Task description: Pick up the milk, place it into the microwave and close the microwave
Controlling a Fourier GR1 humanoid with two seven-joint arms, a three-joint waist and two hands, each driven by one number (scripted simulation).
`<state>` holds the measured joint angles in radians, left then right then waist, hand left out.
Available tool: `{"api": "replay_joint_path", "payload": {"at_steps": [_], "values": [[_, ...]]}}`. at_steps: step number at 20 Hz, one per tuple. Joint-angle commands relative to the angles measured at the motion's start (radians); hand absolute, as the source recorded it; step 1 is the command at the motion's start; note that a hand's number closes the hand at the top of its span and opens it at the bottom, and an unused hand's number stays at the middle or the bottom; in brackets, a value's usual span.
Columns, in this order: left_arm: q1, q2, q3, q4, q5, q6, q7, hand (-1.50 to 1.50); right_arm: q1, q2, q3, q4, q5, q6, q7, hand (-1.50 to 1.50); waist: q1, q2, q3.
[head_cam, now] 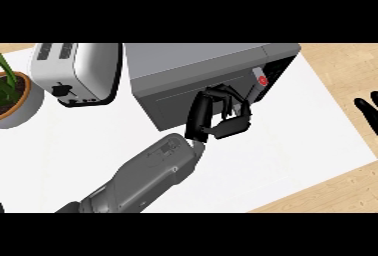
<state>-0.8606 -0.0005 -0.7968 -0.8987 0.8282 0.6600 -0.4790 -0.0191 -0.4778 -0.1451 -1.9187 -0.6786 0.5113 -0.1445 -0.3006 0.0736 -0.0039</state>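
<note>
Late stage judged. Microwave at 12 o'clock, door seen closed or nearly so. Milk nowhere seen, judged inside; interior hidden. Left hand set against door front, clenched, nothing seen grasped. Right hand rested at 3 o'clock edge, released. Plant pot at 9 o'clock, green leaves held

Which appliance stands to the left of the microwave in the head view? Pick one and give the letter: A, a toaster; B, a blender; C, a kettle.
A: the white toaster stands between the microwave and the potted plant.
</note>
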Motion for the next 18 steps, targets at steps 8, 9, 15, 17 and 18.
{"api": "replay_joint_path", "payload": {"at_steps": [8, 9, 15, 17, 18], "values": [[-0.077, 0.0, 0.054, 0.103, 0.069, -0.029, -0.064, 1.5, -0.035, -0.021, -0.017, -0.004, -0.068, -0.018, 0.036, -1.5, -0.006, 0.018, 0.0], [-0.068, 0.0, 0.05, 0.111, 0.067, -0.027, -0.081, 1.5, -0.029, -0.034, -0.024, -0.008, -0.066, -0.012, 0.041, -1.5, -0.013, 0.016, 0.0], [-0.078, 0.0, 0.053, 0.119, 0.101, -0.035, -0.103, 1.5, -0.048, -0.066, -0.05, -0.003, -0.098, -0.017, 0.064, -1.5, -0.018, 0.02, 0.0], [-0.094, 0.0, 0.05, 0.123, 0.106, -0.033, -0.109, 1.5, -0.051, -0.066, -0.043, -0.002, -0.107, -0.01, 0.068, -1.5, -0.013, 0.017, 0.002], [-0.077, 0.0, 0.041, 0.123, 0.11, -0.029, -0.128, 1.5, -0.054, -0.071, -0.052, -0.001, -0.118, -0.01, 0.067, -1.5, -0.016, 0.017, 0.001]]}}
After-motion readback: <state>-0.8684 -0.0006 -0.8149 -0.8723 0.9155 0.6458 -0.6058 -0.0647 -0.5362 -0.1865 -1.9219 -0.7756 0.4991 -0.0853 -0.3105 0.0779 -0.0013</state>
